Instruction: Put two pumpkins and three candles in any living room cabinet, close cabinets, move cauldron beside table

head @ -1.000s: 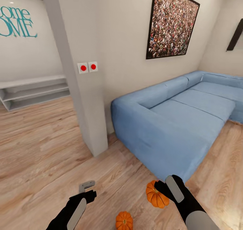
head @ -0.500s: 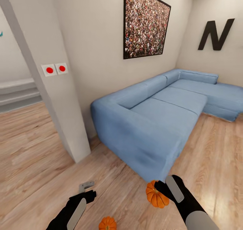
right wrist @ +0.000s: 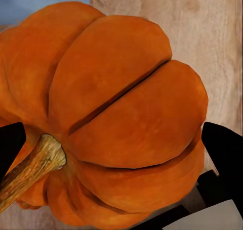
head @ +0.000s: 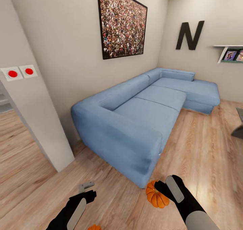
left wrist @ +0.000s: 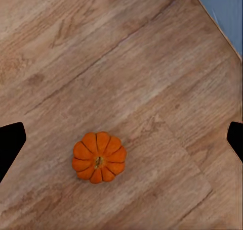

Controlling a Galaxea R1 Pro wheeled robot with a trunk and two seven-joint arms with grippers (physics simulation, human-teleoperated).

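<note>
Since a second ago the view has been swung right along the sofa point(head: 141, 122). One pumpkin point(head: 156, 194) is gripped by the right hand point(head: 167, 189); the second pumpkin point(left wrist: 98, 156) lies on the floor point(head: 209, 155) beneath the wide-open left hand point(head: 86, 193). If jolted while driving, the held pumpkin may be dropped.

My head cam looks down over wood-plank floor point(head: 209, 149); L wrist cam faces it from above; R wrist cam sits v. close on ribbed orange pumpkin point(right wrist: 121, 119).
</note>
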